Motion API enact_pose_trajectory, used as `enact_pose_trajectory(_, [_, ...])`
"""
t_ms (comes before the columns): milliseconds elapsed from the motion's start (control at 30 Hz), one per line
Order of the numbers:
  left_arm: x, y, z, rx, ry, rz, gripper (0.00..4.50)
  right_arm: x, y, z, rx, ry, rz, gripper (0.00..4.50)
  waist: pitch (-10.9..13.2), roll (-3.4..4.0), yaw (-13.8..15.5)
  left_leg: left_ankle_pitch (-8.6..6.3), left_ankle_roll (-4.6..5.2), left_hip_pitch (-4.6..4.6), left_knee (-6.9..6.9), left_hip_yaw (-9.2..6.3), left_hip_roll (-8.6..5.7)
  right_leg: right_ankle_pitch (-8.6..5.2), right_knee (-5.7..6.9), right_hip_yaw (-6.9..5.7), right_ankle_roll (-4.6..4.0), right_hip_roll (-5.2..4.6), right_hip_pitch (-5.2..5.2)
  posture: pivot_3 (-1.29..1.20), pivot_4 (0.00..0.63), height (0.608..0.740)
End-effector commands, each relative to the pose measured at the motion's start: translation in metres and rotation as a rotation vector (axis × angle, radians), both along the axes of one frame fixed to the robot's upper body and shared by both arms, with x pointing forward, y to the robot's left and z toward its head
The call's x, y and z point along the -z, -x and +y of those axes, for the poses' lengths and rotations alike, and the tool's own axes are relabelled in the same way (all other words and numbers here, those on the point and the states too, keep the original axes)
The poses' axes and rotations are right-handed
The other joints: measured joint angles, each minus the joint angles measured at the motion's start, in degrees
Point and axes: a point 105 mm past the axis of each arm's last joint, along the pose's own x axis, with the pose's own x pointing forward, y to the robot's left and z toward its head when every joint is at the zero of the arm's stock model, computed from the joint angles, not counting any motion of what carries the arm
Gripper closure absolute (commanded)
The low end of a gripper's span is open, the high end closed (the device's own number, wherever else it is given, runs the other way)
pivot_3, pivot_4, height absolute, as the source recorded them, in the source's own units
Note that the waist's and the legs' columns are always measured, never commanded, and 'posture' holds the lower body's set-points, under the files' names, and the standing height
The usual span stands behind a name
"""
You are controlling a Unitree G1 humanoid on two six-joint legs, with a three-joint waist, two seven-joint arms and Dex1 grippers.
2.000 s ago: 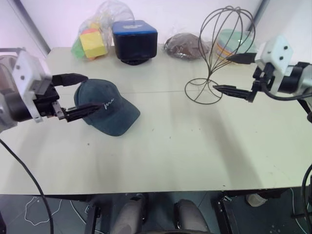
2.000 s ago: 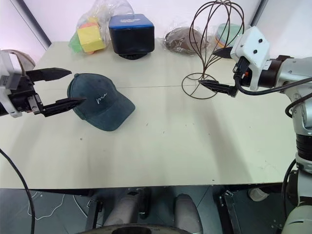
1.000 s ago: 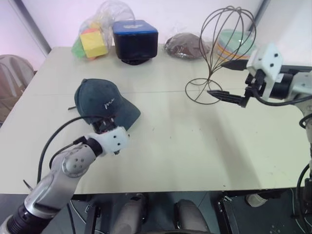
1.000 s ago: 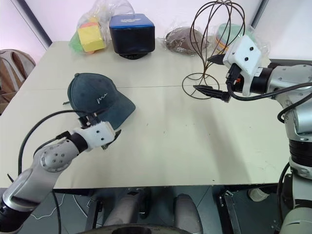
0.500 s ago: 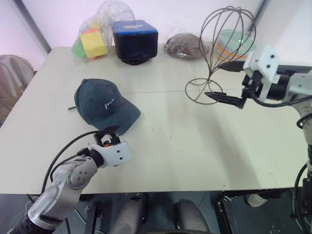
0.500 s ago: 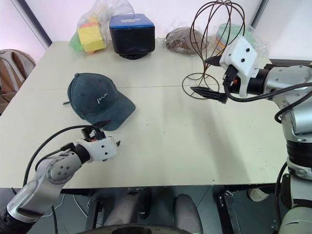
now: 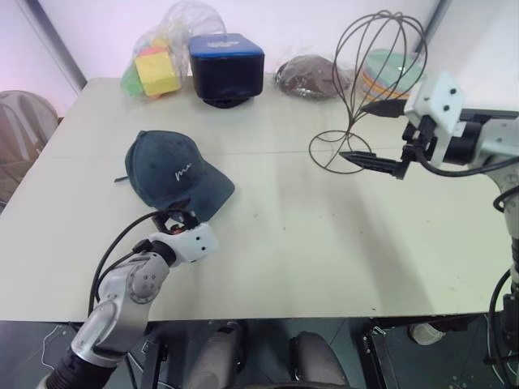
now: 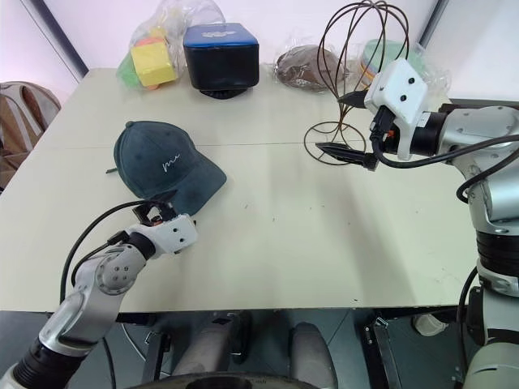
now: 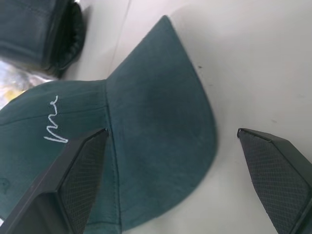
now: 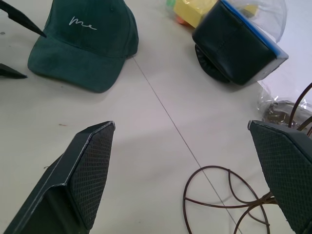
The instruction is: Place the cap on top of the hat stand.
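The dark teal cap (image 7: 174,172) lies on the table left of centre, white script on its front and its brim towards me. My left gripper (image 7: 177,217) is low at the brim's near edge. In the left wrist view the brim (image 9: 161,131) spreads between its open fingers (image 9: 73,180), and I cannot tell whether they touch it. The wire hat stand (image 7: 379,61) rises at the back right from its ring base (image 7: 339,151). My right gripper (image 7: 366,134) hangs open beside the stem, well above the base ring (image 10: 219,195), holding nothing.
Along the far edge stand a bag of coloured blocks (image 7: 154,69), a dark box with a blue top (image 7: 226,69), a brown fabric lump (image 7: 312,77) and stacked coloured bowls (image 7: 389,73). A backpack (image 7: 20,130) stands off the table's left side.
My left arm came down from beside the cap's left to low in front of its brim, drew back a little, then edged towards the brim again. The right gripper stayed by the stand.
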Motion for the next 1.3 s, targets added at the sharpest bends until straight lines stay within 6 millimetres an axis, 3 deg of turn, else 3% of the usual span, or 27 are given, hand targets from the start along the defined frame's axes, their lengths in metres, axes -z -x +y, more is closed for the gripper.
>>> enact_pose_trajectory(33, [0.008, -0.006, 0.01, -0.059, -0.016, -0.011, 0.01, -0.016, 0.005, 0.004, -0.015, 0.003, -0.064, 0.0, 0.0, 0.0, 0.1, 0.0, 0.0, 0.0, 0.01, 0.0, 0.0, 0.0, 0.0, 0.0, 0.0, 0.0, 0.01, 0.0, 0.15, 0.74])
enact_pose_trajectory(633, [0.048, -0.007, 0.036, -0.19, -0.029, -0.045, 0.01, -0.022, 0.004, -0.001, 0.001, 0.015, -0.083, 0.0, -0.2, 0.36, 1.0, 0.0, 0.0, 0.15, 0.03, 0.0, 0.01, 0.0, 0.02, 0.02, 0.0, 0.0, 0.03, 0.0, 0.15, 0.74])
enact_pose_trajectory(800, [0.058, -0.002, 0.04, -0.203, -0.032, -0.045, 2.47, -0.023, 0.004, -0.001, 0.002, 0.02, -0.087, 0.0, -0.3, 0.42, 0.5, -0.01, 0.0, 0.15, 0.0, 0.02, 0.02, 0.0, 0.04, 0.05, 0.0, 0.01, 0.06, 0.0, 0.15, 0.74])
enact_pose_trajectory(933, [0.06, 0.002, 0.045, -0.206, -0.045, -0.076, 4.48, -0.024, 0.005, -0.001, 0.002, 0.022, -0.087, 0.0, -0.7, 1.06, 0.6, -0.01, 0.0, 0.17, -0.02, 0.03, 0.02, 0.0, 0.05, 0.05, 0.0, 0.01, 0.1, 0.0, 0.15, 0.74])
enact_pose_trajectory(1200, [0.054, 0.005, 0.05, -0.208, -0.063, -0.16, 4.48, -0.024, 0.005, -0.001, 0.001, 0.024, -0.084, 0.0, -0.7, 1.17, 0.5, -0.01, 0.0, 0.25, -0.05, 0.04, 0.03, 0.0, 0.05, 0.06, 0.0, 0.02, 0.16, 0.0, 0.15, 0.74])
enact_pose_trajectory(1300, [0.041, 0.004, 0.052, -0.204, -0.066, -0.239, 4.48, -0.024, 0.005, 0.0, -0.001, 0.023, -0.084, 0.0, -0.7, 1.16, 0.3, -0.01, 0.0, 0.24, -0.08, 0.04, 0.03, 0.0, 0.05, 0.07, -0.01, 0.02, 0.14, 0.0, 0.15, 0.74])
